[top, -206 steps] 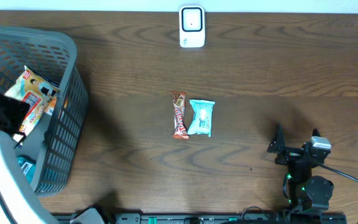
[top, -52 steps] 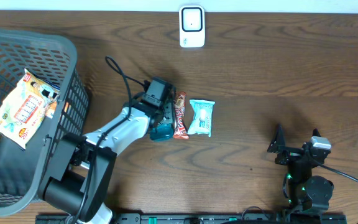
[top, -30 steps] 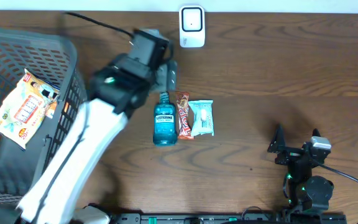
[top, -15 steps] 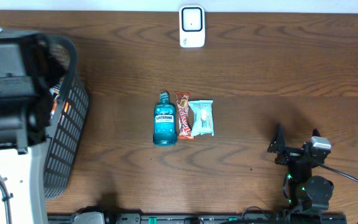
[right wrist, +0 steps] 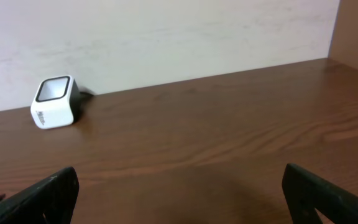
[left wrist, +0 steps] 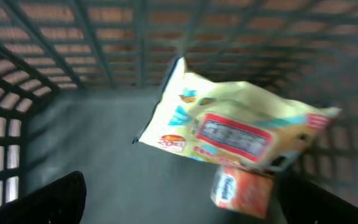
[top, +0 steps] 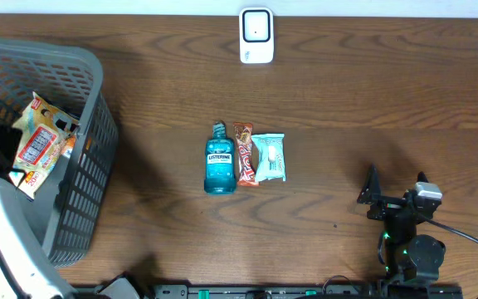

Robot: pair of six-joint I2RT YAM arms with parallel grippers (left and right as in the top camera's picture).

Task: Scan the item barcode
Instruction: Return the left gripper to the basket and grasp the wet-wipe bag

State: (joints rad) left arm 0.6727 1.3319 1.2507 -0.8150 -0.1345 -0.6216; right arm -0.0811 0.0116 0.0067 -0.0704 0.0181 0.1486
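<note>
Splayed jaws above crinkly snack packet

Dark wood-grain table under even light, pale plain wall behind.

The table is showing dark brown wood grain, and the grey lattice basket is holding a cream and orange packet. A teal-blue bottle, a brown-and-red bar and a pale turquoise pouch are lying before the white scanner.
</note>
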